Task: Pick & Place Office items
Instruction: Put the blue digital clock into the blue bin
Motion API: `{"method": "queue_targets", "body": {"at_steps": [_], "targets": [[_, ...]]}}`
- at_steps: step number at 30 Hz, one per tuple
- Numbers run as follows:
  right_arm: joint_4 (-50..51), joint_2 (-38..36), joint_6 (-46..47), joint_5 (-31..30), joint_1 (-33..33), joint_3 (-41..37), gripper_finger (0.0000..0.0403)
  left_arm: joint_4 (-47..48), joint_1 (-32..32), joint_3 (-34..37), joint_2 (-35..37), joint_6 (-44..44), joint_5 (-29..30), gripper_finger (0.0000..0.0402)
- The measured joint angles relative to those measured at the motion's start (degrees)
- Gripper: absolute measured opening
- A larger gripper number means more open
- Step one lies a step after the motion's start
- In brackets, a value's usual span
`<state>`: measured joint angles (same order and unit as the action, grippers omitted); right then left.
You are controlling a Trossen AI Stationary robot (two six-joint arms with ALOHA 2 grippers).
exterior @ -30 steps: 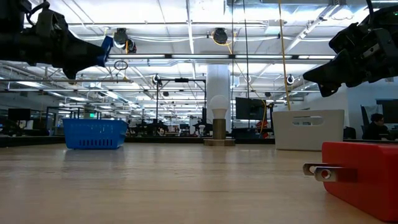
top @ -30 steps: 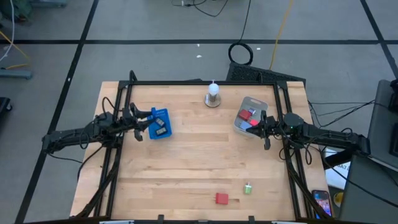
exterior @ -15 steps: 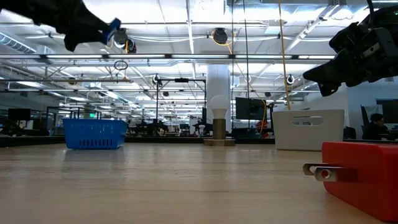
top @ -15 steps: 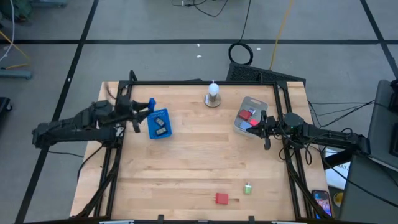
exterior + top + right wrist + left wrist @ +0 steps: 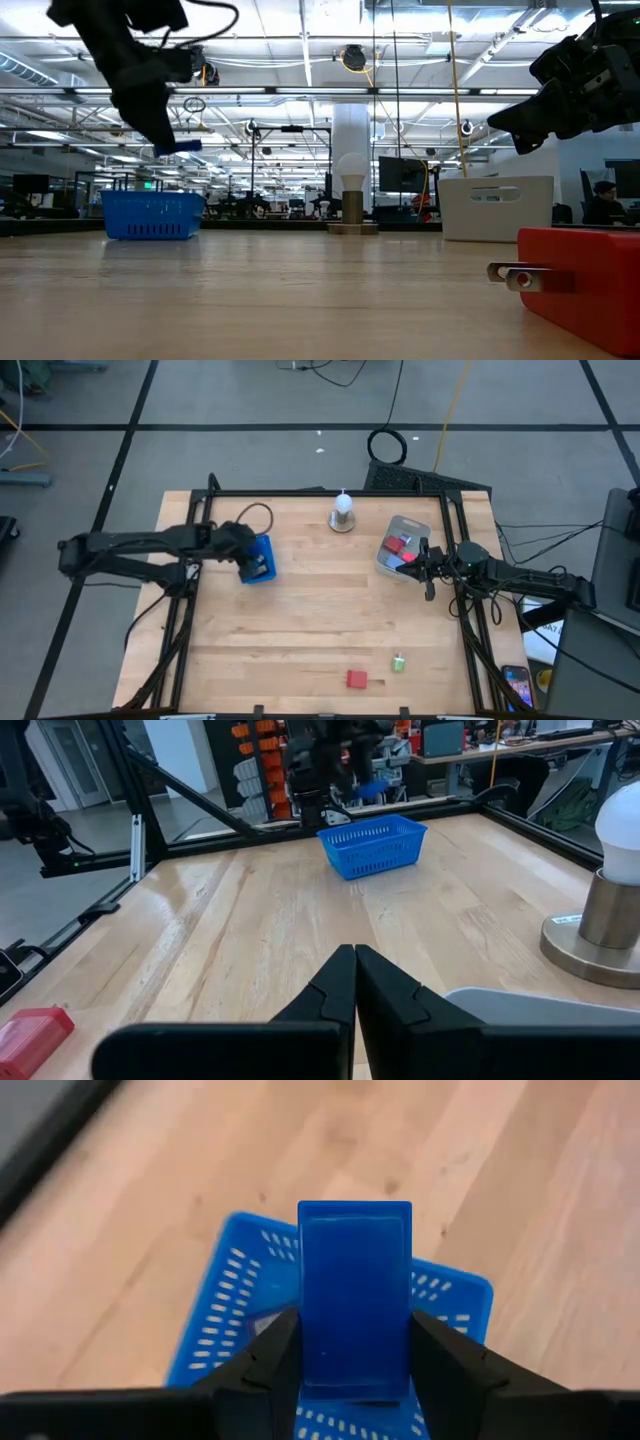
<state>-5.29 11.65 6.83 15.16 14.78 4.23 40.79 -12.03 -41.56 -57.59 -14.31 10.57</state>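
Left gripper [image 5: 352,1370] is clamped on a blue block [image 5: 354,1295], prob an eraser, and it's hanging right over the blue basket [image 5: 257,558] at the table's left-back area. In the low view the block [image 5: 178,147] sticks out of the gripper [image 5: 160,135] well above the basket [image 5: 152,214], not touching it. Basket's got at least one dark piece in it already, can't tell what exactly.

Right gripper [image 5: 354,982] sits by the grey tub [image 5: 403,545] on the right side, fingers pressed together w/ nothing between them, just parked. Tub holds a couple red pieces [image 5: 397,545].

Near the front edge there's a red block [image 5: 357,679] and a small green piece [image 5: 399,662] beside it, both loose on the wood table [image 5: 320,610]. A light bulb on a round stand [image 5: 343,512] is at the back middle.
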Motion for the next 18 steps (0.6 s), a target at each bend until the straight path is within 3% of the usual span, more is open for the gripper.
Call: {"method": "queue_targets", "body": {"at_steps": [8,18], "targets": [[0.0,0.0,-0.2,0.0,0.0,0.0,0.0000,-0.3,0.0,0.0,-9.9,0.0,-2.6,0.0147],[0.0,0.0,-0.4,-0.1,0.0,0.0,0.0000,2.8,0.0,-0.1,-15.3,0.9,-3.2,0.0147]]}}
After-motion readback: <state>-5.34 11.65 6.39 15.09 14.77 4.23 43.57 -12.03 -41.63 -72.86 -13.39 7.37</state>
